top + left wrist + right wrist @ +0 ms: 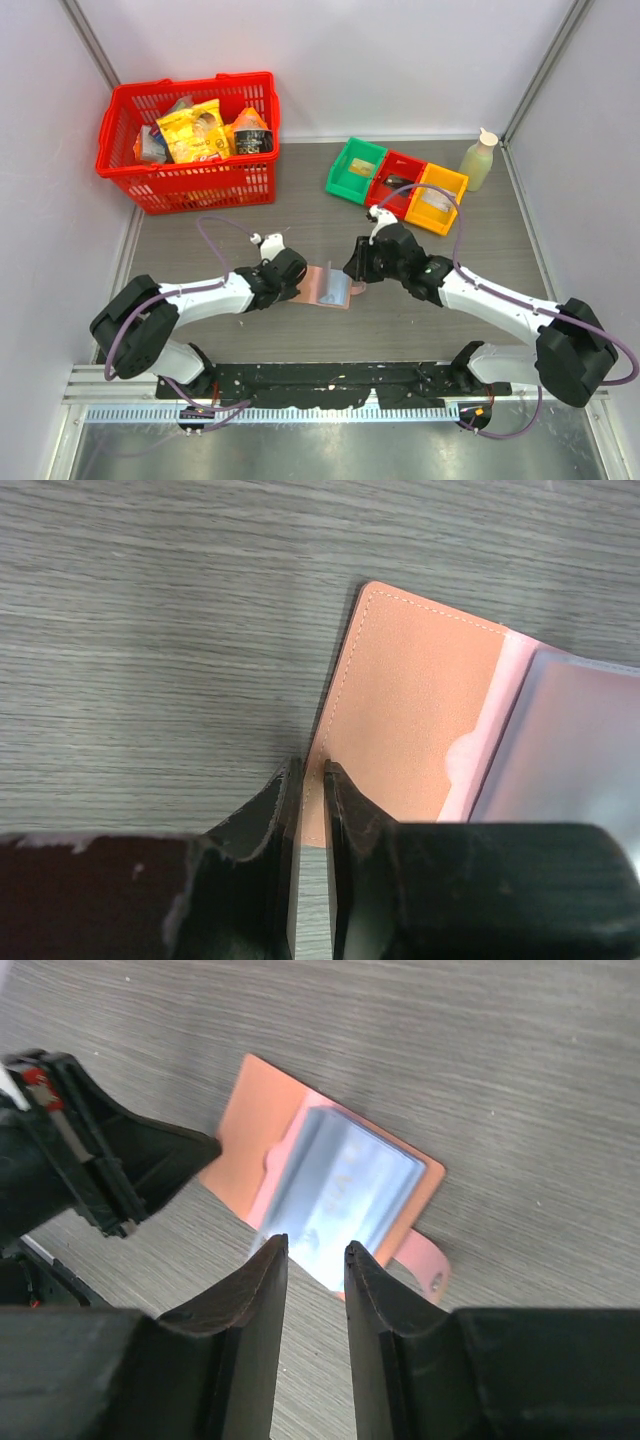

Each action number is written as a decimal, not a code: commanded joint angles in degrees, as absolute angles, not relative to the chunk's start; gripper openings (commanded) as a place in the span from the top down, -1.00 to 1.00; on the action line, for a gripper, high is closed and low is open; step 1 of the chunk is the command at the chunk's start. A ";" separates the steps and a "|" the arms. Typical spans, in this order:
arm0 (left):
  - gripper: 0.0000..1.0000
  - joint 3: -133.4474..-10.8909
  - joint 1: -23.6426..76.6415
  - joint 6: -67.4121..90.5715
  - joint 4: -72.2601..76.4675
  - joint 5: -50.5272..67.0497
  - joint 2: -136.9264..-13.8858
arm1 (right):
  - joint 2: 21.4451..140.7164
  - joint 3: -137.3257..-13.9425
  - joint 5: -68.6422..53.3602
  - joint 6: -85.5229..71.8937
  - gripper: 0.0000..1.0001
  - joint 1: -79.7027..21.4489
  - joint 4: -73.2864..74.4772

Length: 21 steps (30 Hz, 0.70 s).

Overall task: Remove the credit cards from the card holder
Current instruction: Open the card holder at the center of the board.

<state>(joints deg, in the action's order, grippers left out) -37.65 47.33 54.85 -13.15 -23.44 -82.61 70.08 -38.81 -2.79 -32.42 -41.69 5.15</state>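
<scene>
We find the wallet (327, 287) open on the table (400, 345), lying lengthwise between the left gripper (310, 770), nearly closed astride its left edge with the grip unclear, and the open right gripper (316, 1250), which has the card (345, 1195) just ahead of it.

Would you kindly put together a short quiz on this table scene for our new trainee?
1. True or false: the left gripper straddles an edge of the wallet.
2. Which stands nearest the bottle? A the red basket, B the yellow bin, C the wallet.
3. Fill in the gap: the right gripper, above the card, has its jaws ____.

Key: 1 true; 2 B; 3 open.
</scene>
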 commanded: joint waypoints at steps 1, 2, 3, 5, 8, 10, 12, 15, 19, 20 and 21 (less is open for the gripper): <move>0.67 -36.47 48.69 56.95 -11.69 -20.83 -83.50 | 69.52 -44.12 -0.26 -28.57 0.33 -42.98 10.46; 0.67 -36.47 48.78 57.21 -11.43 -20.83 -83.67 | 69.96 -44.64 -0.70 -28.56 0.37 -43.07 10.20; 0.68 -36.39 48.87 57.39 -11.25 -20.74 -83.76 | 71.18 -44.74 -0.96 -28.74 0.46 -43.15 10.11; 0.69 -36.39 49.04 57.65 -11.07 -20.74 -83.76 | 72.76 -44.30 -0.36 -29.44 0.62 -43.24 9.15; 0.69 -36.39 49.30 57.83 -10.99 -20.65 -83.67 | 74.79 -42.90 1.67 -30.15 0.77 -43.24 6.87; 0.70 -36.30 49.40 57.83 -10.90 -20.74 -83.41 | 77.42 -43.24 0.88 -30.23 0.81 -43.15 5.89; 0.71 -36.21 49.57 57.92 -10.81 -20.83 -83.32 | 79.44 -43.50 -1.84 -29.80 0.81 -43.77 4.05; 0.71 -35.95 49.57 58.18 -10.37 -20.66 -83.06 | 82.43 -45.52 -3.86 -28.92 0.82 -45.52 1.68; 0.71 -34.81 49.75 59.23 -9.58 -20.48 -81.48 | 87.53 -49.12 -5.71 -28.30 0.82 -48.77 -1.82; 0.70 -34.54 49.83 59.67 -9.23 -20.57 -80.78 | 89.02 -49.57 -5.89 -28.56 0.82 -49.04 -2.37; 0.68 -33.84 49.75 60.20 -8.97 -20.65 -79.99 | 90.16 -50.70 -6.24 -28.65 0.82 -49.57 -2.81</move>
<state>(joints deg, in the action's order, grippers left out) -36.45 49.32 58.06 -9.72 -21.78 -82.37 87.57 -45.80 -3.90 -29.61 -47.70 3.88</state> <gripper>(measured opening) 0.148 0.091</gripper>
